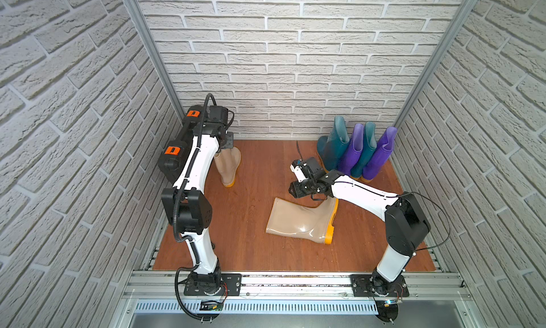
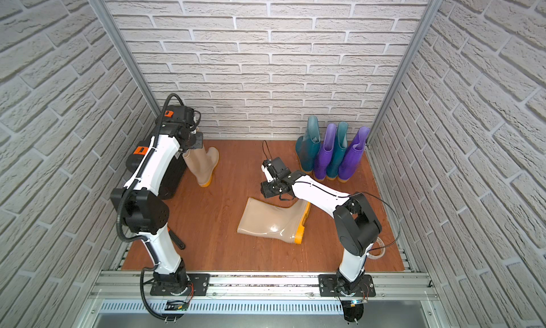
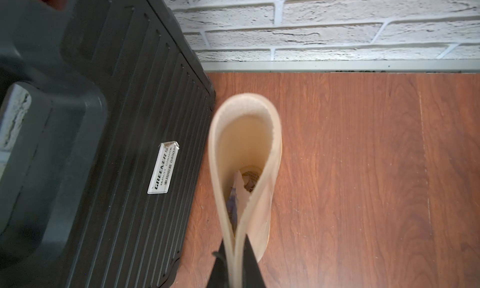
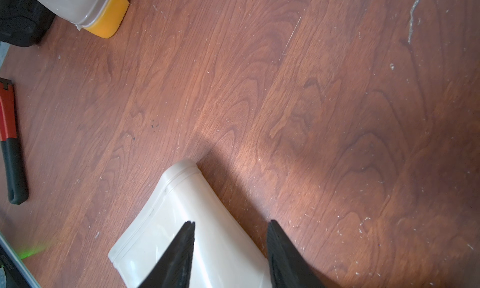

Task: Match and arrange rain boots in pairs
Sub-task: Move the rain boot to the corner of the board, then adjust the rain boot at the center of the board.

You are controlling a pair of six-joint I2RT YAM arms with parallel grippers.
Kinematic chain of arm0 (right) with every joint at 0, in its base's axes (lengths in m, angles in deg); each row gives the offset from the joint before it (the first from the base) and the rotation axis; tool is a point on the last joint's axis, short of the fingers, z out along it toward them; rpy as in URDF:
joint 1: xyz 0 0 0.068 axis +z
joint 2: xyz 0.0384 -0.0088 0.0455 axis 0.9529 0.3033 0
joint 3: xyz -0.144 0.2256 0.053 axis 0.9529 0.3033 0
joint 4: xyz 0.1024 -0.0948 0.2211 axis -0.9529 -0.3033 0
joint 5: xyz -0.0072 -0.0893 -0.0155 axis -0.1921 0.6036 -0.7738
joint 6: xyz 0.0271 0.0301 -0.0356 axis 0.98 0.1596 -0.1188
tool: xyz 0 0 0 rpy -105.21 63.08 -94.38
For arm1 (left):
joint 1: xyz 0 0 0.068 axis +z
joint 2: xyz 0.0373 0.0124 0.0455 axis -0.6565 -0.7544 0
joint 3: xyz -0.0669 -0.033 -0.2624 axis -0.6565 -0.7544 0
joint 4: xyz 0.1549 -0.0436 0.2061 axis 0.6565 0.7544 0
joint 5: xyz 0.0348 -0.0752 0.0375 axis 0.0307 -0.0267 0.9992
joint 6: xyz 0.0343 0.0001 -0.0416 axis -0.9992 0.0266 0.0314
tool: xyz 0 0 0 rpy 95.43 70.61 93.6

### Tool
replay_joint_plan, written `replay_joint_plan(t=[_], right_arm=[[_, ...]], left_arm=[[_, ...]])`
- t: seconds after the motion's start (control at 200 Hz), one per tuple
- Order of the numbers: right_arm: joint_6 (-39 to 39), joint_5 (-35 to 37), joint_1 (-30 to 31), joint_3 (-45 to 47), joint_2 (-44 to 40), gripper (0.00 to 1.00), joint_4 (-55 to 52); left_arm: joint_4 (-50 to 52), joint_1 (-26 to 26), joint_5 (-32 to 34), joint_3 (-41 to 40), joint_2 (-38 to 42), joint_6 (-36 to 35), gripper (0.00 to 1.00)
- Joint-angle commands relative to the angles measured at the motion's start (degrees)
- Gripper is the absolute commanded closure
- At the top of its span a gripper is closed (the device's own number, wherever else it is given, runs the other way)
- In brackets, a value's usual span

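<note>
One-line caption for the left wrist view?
Left gripper pinches the rim of the upright beige boot beside the black case.

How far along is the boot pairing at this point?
Done: nothing paired. Teal boots and purple boots stand upright in one row, colours alternating. In hand: left gripper pinches the rim of the upright beige boot; right gripper hangs open over the lying beige boot. Left: join the beige pair, regroup teal and purple.

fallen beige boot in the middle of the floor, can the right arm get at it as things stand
Probably yes: the right end effector hangs open right above the fallen beige boot, with nothing between them.
</note>
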State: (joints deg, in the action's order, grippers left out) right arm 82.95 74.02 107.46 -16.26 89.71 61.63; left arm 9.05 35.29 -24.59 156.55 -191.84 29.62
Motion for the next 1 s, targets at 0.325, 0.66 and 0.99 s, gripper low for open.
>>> replay_joint_plan(t=[0.325, 0.66, 0.99], right_arm=[[-0.6, 1.7, 0.8, -0.6, -2.9, 0.52, -0.3], [0.8, 7.4, 0.7, 3.1, -11.4, 0.47, -6.1], [6.0, 12.3, 0.6, 12.6, -23.8, 0.42, -16.2]], left_arm=[[-3.4, -0.9, -0.6, 2.7, 4.1, 1.9, 0.39], [-3.9, -10.3, -1.6, -4.8, 18.7, 3.2, 0.19], [-11.5, -22.1, -16.1, -36.4, 36.8, 12.2, 0.13]])
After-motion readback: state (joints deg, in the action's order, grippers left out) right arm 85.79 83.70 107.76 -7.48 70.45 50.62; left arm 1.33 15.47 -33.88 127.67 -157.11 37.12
